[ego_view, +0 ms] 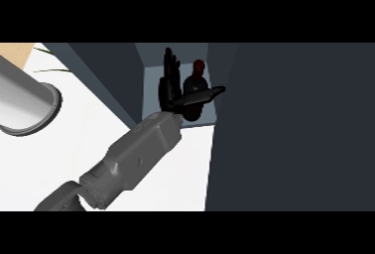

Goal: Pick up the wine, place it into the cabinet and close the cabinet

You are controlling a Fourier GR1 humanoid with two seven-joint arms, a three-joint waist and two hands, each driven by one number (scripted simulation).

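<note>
The dark cabinet (293, 124) takes up most of the right of the head view, its door a broad slab that stands open beside a narrow, paler opening. Left of it the white counter (81, 144) spreads out, with a big grey cylinder (26, 101) lying across its upper left corner.

One grey forearm (135, 158) rises from the lower edge and slants up into the opening. Which arm it is cannot be told for sure from this view alone; by its place at the left I take it for the left one. Its left hand (172, 87) is spread, fingers straight and pointing up into the cabinet, thumb jutting out to the right across the wine bottle (196, 79). The bottle stands upright inside the opening, just beside the palm, its reddish cap showing above the thumb. No finger is curled round it, so the hand looks to have let go. The other hand is out of sight.

The risk from here, as I judge it, lies in pulling back: the thumb crosses the bottle's front and could catch it and tip it over. The door, swung too soon, could strike the forearm.
</note>
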